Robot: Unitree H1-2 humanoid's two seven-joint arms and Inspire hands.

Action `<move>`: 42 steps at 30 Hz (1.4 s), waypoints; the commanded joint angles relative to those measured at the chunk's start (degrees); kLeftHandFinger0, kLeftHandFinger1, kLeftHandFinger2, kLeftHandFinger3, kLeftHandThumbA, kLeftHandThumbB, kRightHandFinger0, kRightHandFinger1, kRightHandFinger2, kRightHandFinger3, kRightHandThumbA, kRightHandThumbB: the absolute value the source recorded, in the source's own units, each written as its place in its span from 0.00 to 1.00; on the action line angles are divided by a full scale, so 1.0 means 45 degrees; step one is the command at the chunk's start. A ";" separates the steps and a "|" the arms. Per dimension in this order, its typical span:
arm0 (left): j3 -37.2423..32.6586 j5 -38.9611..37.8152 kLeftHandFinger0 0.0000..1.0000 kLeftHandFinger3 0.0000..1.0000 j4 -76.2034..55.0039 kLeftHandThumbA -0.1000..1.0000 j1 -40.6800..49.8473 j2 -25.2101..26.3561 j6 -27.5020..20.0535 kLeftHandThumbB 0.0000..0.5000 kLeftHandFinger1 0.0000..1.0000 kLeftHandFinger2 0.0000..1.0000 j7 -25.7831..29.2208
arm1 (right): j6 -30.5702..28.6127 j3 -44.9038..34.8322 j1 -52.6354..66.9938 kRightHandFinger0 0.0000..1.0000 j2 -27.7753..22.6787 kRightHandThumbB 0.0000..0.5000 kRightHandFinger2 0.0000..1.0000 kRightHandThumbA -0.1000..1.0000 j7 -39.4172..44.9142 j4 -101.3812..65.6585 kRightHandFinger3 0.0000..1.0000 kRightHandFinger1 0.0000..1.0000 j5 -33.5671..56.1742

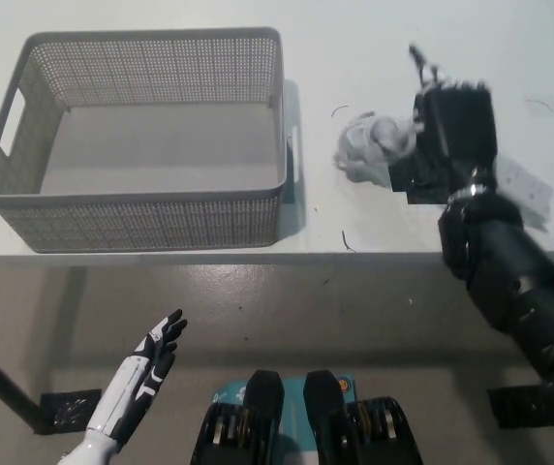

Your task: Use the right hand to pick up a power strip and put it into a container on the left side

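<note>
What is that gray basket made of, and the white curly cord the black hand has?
Gray basket: probably molded plastic, matte; its walls are a grid of tiny holes. White cord: looks like rubbery plastic coating, smooth, bundled in loops, though blurred here.

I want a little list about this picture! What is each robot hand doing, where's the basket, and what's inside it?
right hand: the black right hand is closed on the power strip, over the right part of the white table
cord: the white cord bundle looks blurred, just left of that hand
basket: the grey basket sits on the left part of the table
inside basket: nothing visible
left hand: the white left hand rests open, below the table edge at lower left
</note>
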 commanded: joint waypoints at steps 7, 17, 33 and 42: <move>0.0098 -0.0255 1.00 1.00 -0.0233 1.00 -0.0184 0.0201 -0.0267 0.30 1.00 1.00 -0.0271 | -0.1545 -0.0070 -0.4895 0.00 -0.1632 0.41 0.72 0.00 -0.3273 -0.3721 0.90 0.09 -0.0902; 0.0143 -0.0156 1.00 1.00 -0.0320 1.00 -0.0242 0.0230 -0.0099 0.31 1.00 1.00 -0.0283 | -0.1536 0.0107 -0.6062 0.00 -0.0806 0.34 0.58 0.00 -0.2493 -0.3741 0.64 0.00 -0.0769; 0.0098 -0.0100 1.00 1.00 -0.0345 1.00 -0.0336 0.0349 -0.0356 0.35 1.00 1.00 -0.0390 | -0.2124 0.1938 -0.8458 0.00 0.2415 0.45 0.58 0.00 -0.2713 0.0064 0.43 0.00 -0.0958; 0.0027 0.0075 1.00 1.00 -0.0438 1.00 -0.0370 0.0393 -0.0279 0.35 1.00 1.00 -0.0377 | -0.2103 0.2628 -0.9531 0.00 0.4032 0.50 0.15 0.00 -0.1858 0.1854 0.28 0.00 -0.0654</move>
